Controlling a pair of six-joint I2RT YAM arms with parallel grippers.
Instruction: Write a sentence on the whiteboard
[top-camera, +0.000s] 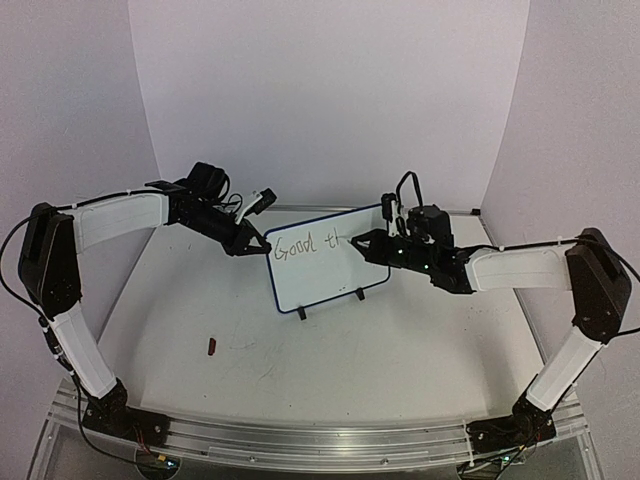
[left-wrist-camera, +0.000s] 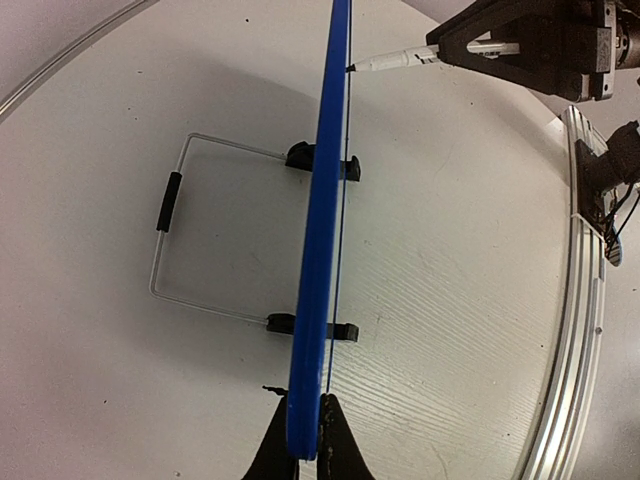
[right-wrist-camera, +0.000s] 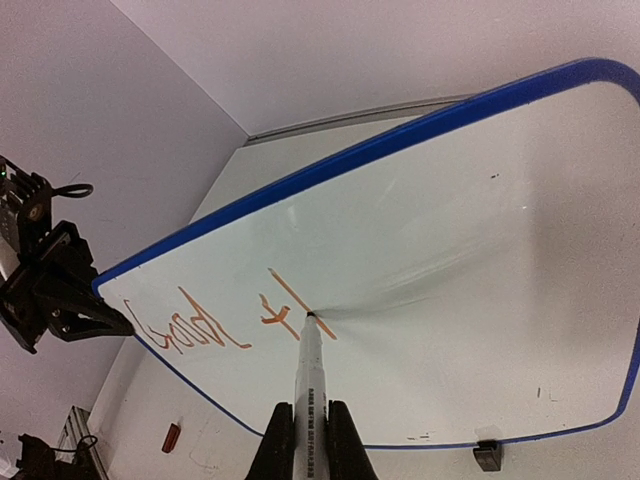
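One whiteboard (top-camera: 330, 275), two feet (top-camera: 301, 313), left tool (top-camera: 258, 247) clenched on its edge, right tool (right-wrist-camera: 310, 440) grasping one marker (right-wrist-camera: 308, 380)

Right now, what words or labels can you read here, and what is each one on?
"Good t" and one further stroke: the unfinished sentence, handwritten on the whiteboard.
Small print on the barrel of the marker: too blurred to read.
No other text is readable.
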